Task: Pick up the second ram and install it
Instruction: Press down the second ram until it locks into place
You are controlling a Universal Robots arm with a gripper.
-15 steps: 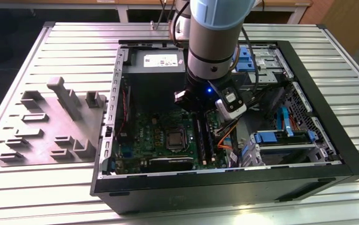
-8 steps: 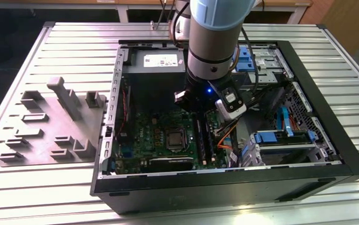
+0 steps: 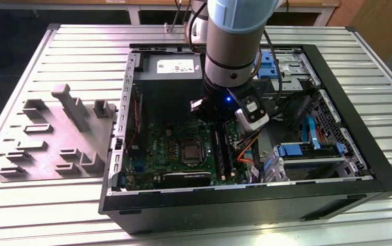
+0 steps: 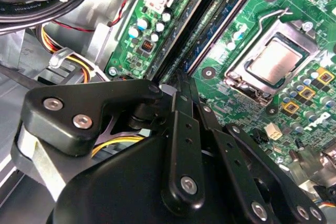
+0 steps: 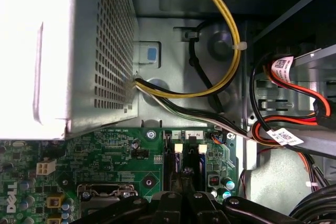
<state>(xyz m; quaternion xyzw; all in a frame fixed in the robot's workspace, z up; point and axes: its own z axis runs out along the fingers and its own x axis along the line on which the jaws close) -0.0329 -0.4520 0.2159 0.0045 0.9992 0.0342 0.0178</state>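
Observation:
My gripper (image 3: 213,119) is low inside the open computer case (image 3: 359,169), at the power-supply end of the long memory slots (image 3: 223,151) on the green motherboard (image 3: 158,148). In the second wrist view its black fingers (image 4: 184,129) are pressed together, and the gripper (image 4: 180,77) is right over the end of a slot. A thin bluish strip (image 4: 212,27) runs along that slot away from the tips. Whether it is the second ram, I cannot tell. In the first wrist view the gripper (image 5: 185,179) sits between the two white slot latches (image 5: 177,148).
The processor socket (image 4: 275,61) lies beside the slots. The grey power supply (image 5: 52,51) is close behind the gripper, with yellow and black cables (image 5: 223,61) looping past. Blue drive brackets (image 3: 305,151) fill the case's right side in the exterior view. A grey parts fixture (image 3: 59,133) lies on the table outside the case.

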